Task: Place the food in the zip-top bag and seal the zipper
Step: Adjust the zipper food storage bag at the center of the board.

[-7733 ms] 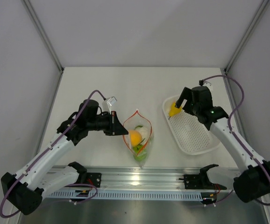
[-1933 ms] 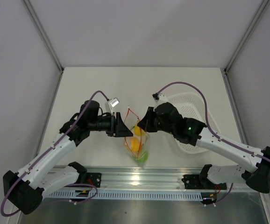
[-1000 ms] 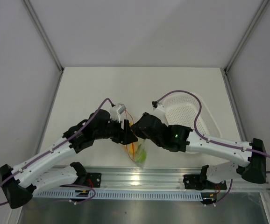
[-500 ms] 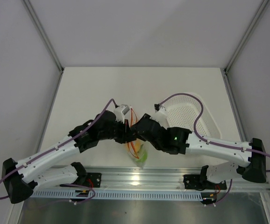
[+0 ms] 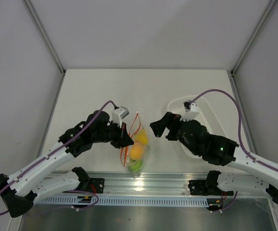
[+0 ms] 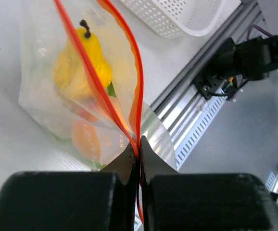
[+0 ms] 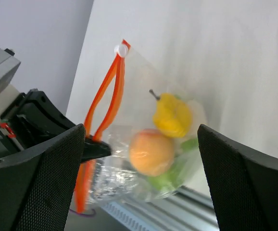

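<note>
left fingers (image 6: 124, 166) pinch zipper (image 6: 140, 96) middle | right fingers (image 7: 33, 183) spread, empty | risk: mouth gapes; mid-zipper hold lets zip-top bag (image 6: 43, 101) sag, yellow pear (image 6: 86, 62) spills

White arms (image 5: 39, 166), black joints (image 5: 96, 131), purple cables (image 5: 216, 90)

Clear zip-top bag (image 5: 133, 144) holds yellow pear (image 6: 83, 60), orange fruit (image 7: 151, 151) (green piece (image 5: 135, 165) beneath); red-orange zipper (image 6: 138, 82) unsealed.

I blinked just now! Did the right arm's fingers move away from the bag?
Yes. The right arm's fingers have pulled back from the bag, rightward toward the table's right edge, and now stand open.
</note>
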You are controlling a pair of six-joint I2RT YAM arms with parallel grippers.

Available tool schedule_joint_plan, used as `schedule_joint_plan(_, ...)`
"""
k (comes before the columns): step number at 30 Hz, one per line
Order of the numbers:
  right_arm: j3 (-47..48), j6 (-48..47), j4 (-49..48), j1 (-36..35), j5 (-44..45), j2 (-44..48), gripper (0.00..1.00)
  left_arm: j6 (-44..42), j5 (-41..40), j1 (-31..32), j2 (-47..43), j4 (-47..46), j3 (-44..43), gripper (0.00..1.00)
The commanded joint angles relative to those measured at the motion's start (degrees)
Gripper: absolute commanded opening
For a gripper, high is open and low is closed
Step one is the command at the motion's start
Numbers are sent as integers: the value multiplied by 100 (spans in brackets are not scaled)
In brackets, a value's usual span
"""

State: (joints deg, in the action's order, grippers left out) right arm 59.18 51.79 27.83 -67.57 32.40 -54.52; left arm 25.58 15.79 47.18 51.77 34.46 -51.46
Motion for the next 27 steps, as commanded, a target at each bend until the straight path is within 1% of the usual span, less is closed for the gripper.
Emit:
schedule_joint_plan(1,-588,-1757,-549,410,-899,634,99,-519,1143,-366,-281,44,-268,1)
schedule_joint_plan(2,-731,-1995,-716,716,-1250,940,99,-563,1633,-419,-334,35,-259,1)
schedule_joint_plan(3,-854,-2398,-962,876,-2028,1074,99,-624,1838,-463,-360,35,-276,1)
schedule_joint_plan(5,-1118,-2717,-1139,1279,-2771,1250,98,-677,2286,-534,-404,8,-285,0)
schedule_joint_plan(6,-1171,-2866,-1262,1386,-3444,1329,96,-721,2662,-534,-439,0,-285,1)
schedule_joint_plan(9,-1312,-3315,-1499,1615,-4187,1278,94,-739,3314,-534,-614,-141,-189,1)
schedule_joint_plan(10,-1347,-3498,-1587,1650,-4581,1234,94,-722,3429,-534,-667,-176,-119,1)
schedule_joint_plan(14,-1470,-3807,-2026,1861,-5629,856,94,-590,3966,-534,-975,-457,92,1)
schedule_joint_plan(15,-1488,-3860,-2071,1966,-5944,734,96,-546,4141,-534,-1106,-492,127,1)
schedule_joint_plan(16,-1497,-3922,-2098,2019,-6052,680,99,-528,4221,-526,-1160,-501,145,0)
schedule_joint_plan(17,-1514,-3957,-2185,2072,-6157,662,100,-511,4283,-525,-1221,-501,32,0)
schedule_joint_plan(19,-1672,-3949,-2369,2230,-6482,758,99,-502,4397,-534,-1388,-467,206,1)
schedule_joint_plan(20,-1751,-3931,-2666,2274,-6945,828,99,-502,4423,-534,-1424,-440,189,1)
schedule_joint_plan(22,-1980,-3835,-3037,2345,-7404,995,99,-502,4633,-534,-1494,-475,207,1)
schedule_joint_plan(23,-2024,-3808,-3256,2371,-7824,1031,99,-441,4713,-534,-1546,-527,233,1)
schedule_joint_plan(27,-2033,-3624,-3574,2415,-8548,988,99,-282,4986,-534,-1670,-808,356,1)
